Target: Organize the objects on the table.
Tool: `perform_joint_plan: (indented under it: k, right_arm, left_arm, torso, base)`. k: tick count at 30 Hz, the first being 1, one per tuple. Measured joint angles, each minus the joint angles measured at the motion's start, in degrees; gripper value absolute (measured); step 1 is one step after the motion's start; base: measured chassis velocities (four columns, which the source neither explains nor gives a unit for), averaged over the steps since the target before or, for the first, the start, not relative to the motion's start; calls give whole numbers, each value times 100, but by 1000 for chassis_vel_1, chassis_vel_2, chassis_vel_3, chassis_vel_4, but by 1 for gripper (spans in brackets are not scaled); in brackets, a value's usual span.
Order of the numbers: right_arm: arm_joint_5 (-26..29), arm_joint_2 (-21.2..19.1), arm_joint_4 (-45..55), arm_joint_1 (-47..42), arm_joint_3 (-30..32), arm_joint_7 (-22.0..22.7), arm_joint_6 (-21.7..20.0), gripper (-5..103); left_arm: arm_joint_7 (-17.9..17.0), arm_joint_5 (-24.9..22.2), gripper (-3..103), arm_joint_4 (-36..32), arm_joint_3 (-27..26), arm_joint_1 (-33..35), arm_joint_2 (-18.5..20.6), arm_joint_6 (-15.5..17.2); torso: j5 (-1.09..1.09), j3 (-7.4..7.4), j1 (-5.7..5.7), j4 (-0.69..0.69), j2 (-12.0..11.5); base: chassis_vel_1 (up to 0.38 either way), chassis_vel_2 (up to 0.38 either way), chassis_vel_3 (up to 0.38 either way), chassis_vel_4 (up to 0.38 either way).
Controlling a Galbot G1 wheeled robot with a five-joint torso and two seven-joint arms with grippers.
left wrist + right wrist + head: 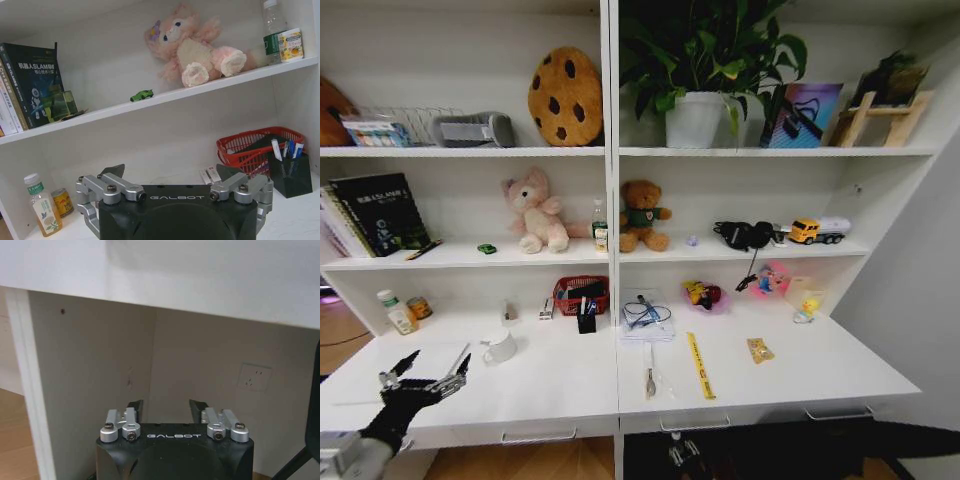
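Observation:
My left gripper (425,375) hovers open over the left end of the white table (560,385), above a flat white sheet (420,358). In the left wrist view its fingers (170,172) are spread with nothing between them. A white mug (501,346) stands just right of it. Further right are a black pen cup (586,320), a spoon (649,372) and a yellow ruler (700,365). Small bottles (396,312) stand at the back left. A tiny green toy car (142,95) sits on the shelf above. My right gripper (165,407) hangs open below the tabletop, holding nothing.
A red basket (582,293) stands behind the pen cup, and a notebook with a cable (647,318) lies mid-table. Plush bears (538,212), books (375,212) and a toy truck (817,230) fill the shelves. Small toys (704,294) line the back right.

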Motion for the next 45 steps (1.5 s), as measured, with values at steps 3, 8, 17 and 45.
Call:
perform_joint_plan:
  k: [3, 8, 17, 45]
  right_arm:
    - [-2, -67, 359, -261, 0, -17, -33, 65]
    - [857, -481, 1807, -1211, -145, -260, -775, 83]
    - [1397, -1194, 5576, -3863, 548, -210, -758, 100]
    - [4349, -2720, 8083, -1822, 2601, 3010, -4373, 100]
  left_arm:
    - [0, 0, 100, 0, 0, 0, 0, 0]
    - [0, 0, 100, -1, 1, 0, 0, 0]
    - [0, 0, 100, -2, 1, -1, 0, -1]
    - [0, 0, 100, 0, 0, 0, 0, -1]
  torso:
    - [2, 0, 0, 1, 0]
    - [-2, -1, 0, -2, 0]
    - [0, -1, 0, -2, 1]
    - [0, 1, 1, 1, -1]
  base:
    - [0, 0, 0, 0]
    - [0, 0, 0, 0]
    - [0, 0, 0, 0]
    - [0, 0, 0, 0]
